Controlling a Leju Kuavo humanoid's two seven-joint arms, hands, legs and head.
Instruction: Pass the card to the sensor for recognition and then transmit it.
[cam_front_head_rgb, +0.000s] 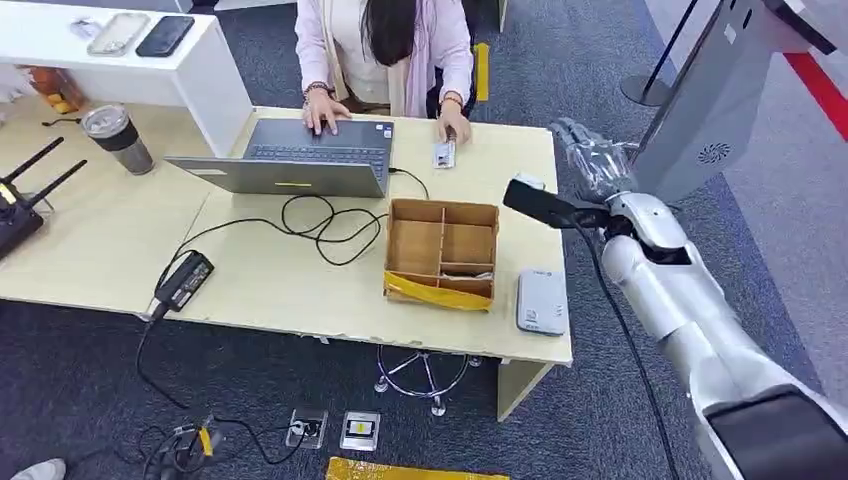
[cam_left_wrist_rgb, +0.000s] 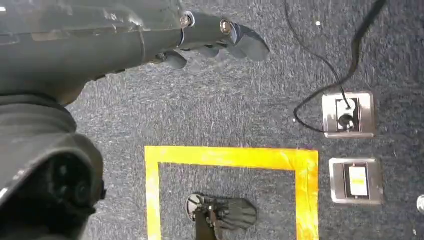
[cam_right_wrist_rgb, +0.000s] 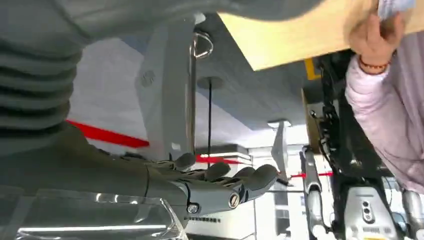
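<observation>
The card lies on the table's far side, with a seated person's hand resting at it; the right wrist view catches this card under the person's fingers. A white sensor sits flat near the table's front right corner. My right hand is raised just off the table's right edge, level with the card and well to its right. Its fingers are stretched out and hold nothing. My left hand hangs over the carpet, fingers loosely extended and empty.
A wooden compartment box stands between the card and the sensor. An open laptop, its looping cable and power brick fill the table's middle. A grey kiosk stands right beside my raised arm. Floor sockets and yellow tape lie below.
</observation>
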